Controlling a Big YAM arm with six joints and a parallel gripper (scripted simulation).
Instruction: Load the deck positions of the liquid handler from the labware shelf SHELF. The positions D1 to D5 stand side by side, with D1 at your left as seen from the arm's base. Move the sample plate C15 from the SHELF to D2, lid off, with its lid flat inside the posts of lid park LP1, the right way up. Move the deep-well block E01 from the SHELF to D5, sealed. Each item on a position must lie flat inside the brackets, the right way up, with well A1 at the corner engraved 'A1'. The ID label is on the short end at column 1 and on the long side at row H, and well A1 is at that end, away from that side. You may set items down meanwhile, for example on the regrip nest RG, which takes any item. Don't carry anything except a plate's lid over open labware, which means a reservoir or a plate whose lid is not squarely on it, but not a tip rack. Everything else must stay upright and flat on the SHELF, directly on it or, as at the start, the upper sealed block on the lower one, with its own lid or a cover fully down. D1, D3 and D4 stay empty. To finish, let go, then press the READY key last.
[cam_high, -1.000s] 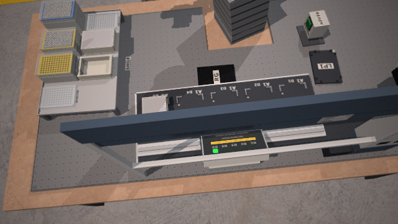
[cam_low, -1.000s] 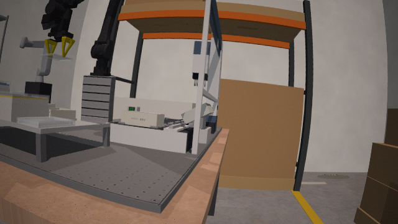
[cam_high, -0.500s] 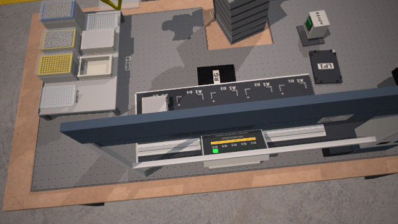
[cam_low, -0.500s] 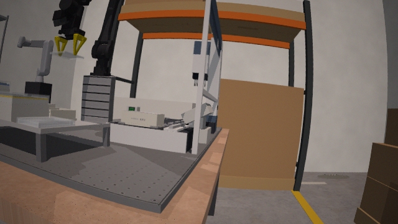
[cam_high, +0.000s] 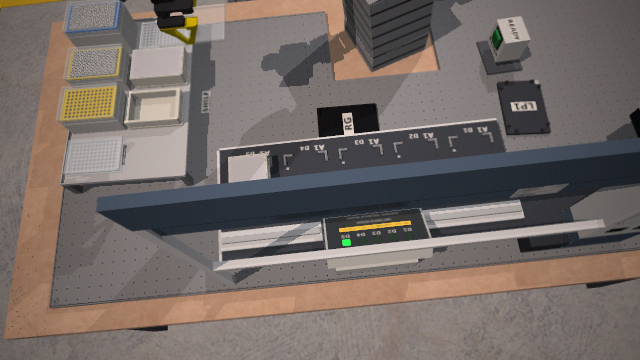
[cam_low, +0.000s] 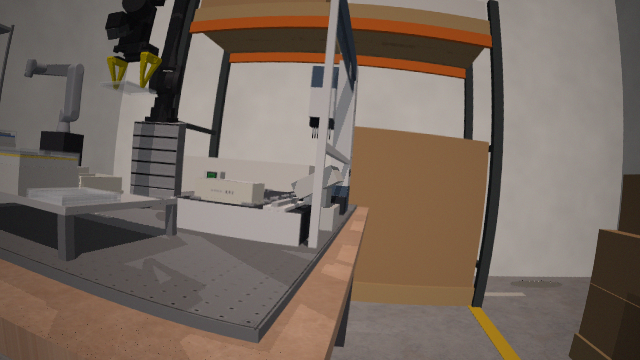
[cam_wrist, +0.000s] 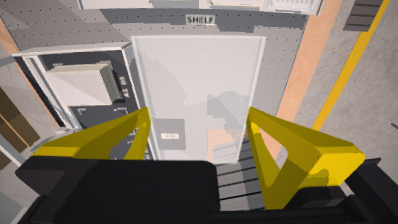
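Note:
My gripper (cam_high: 181, 26) (cam_low: 129, 70) (cam_wrist: 198, 112) is shut on a clear plate lid (cam_high: 210, 27) (cam_low: 127, 88) (cam_wrist: 200, 85) and holds it level, high above the grey deck plate just off the shelf's edge. An uncovered sample plate (cam_high: 150, 36) with bare wells sits at the back of the shelf (cam_high: 155, 155), partly hidden by the gripper. The sealed deep-well block (cam_high: 247, 167) (cam_wrist: 82, 82) lies in D5. D2 (cam_high: 415, 142) is empty. Lid park LP1 (cam_high: 522, 106) is empty at the far right.
The shelf also bears three tip racks (cam_high: 94, 62), a covered block (cam_high: 157, 65), an open reservoir (cam_high: 153, 107) and a lidded plate (cam_high: 94, 155). The regrip nest RG (cam_high: 347, 121), READY key (cam_high: 510, 37), the arm's base (cam_high: 390, 30) and the blue gantry beam (cam_high: 350, 185) stand around the deck.

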